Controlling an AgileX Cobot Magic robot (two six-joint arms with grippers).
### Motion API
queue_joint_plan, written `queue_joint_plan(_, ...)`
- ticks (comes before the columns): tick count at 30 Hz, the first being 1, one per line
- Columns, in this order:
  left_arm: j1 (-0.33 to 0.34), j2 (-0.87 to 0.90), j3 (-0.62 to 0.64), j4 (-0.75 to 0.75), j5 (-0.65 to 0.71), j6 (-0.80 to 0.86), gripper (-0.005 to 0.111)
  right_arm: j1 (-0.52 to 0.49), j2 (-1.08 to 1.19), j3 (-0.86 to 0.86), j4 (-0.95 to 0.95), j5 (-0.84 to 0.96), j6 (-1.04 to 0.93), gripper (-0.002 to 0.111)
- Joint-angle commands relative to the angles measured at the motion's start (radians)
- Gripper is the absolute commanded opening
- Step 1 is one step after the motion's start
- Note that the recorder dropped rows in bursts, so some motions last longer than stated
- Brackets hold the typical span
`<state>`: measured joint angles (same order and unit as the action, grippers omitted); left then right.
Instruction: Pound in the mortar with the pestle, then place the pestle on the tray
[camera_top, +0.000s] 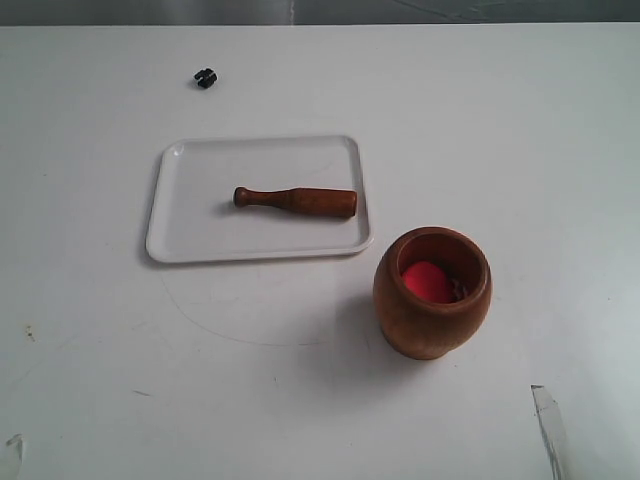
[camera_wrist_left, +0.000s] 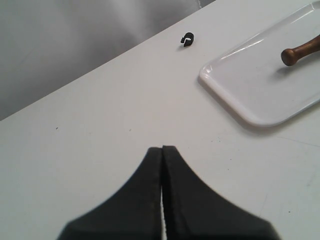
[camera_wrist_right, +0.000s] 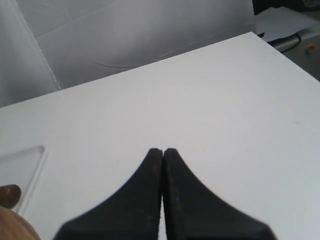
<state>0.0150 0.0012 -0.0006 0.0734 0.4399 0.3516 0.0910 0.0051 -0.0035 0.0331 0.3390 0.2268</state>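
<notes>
Pestle (camera_top: 296, 200) lies flat near the middle of the white tray (camera_top: 200, 242), knobbed narrow end to the left and thick end to the right in the exterior view, nothing gripping it. Mortar (camera_top: 430, 320) stands upright on the white table (camera_top: 520, 130) close beside the tray's near right corner, a red ball (camera_top: 426, 282) inside; a small black clip (camera_top: 205, 78) lies well apart beyond the tray's far left corner. Left gripper (camera_wrist_left: 162, 148) and right gripper (camera_wrist_right: 163, 150) each have fingers pressed together, empty, above bare table.

- mortar (camera_top: 432, 295): smooth brown wood
- pestle (camera_top: 296, 200): dark turned wood, slight sheen
- tray (camera_top: 200, 240): glossy white plastic
- counter (camera_top: 500, 120): matt white, faintly scuffed
</notes>
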Motion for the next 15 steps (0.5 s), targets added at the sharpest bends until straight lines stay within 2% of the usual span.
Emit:
queue_joint_plan(1, -0.008, -0.001, 0.001, -0.007, -0.003, -0.008, 0.000, -0.008, -0.005, 0.004, -0.005, -0.008, -0.169, 0.000)
queue_joint_plan(6, -0.008, -0.001, 0.001, -0.007, -0.003, -0.008, 0.000, -0.008, -0.005, 0.004, -0.005, 0.012, -0.270, 0.000)
queue_joint_plan(15, -0.008, -0.001, 0.001, -0.007, -0.003, -0.008, 0.000, -0.026, -0.005, 0.004, 0.009, 0.007, -0.270, 0.000)
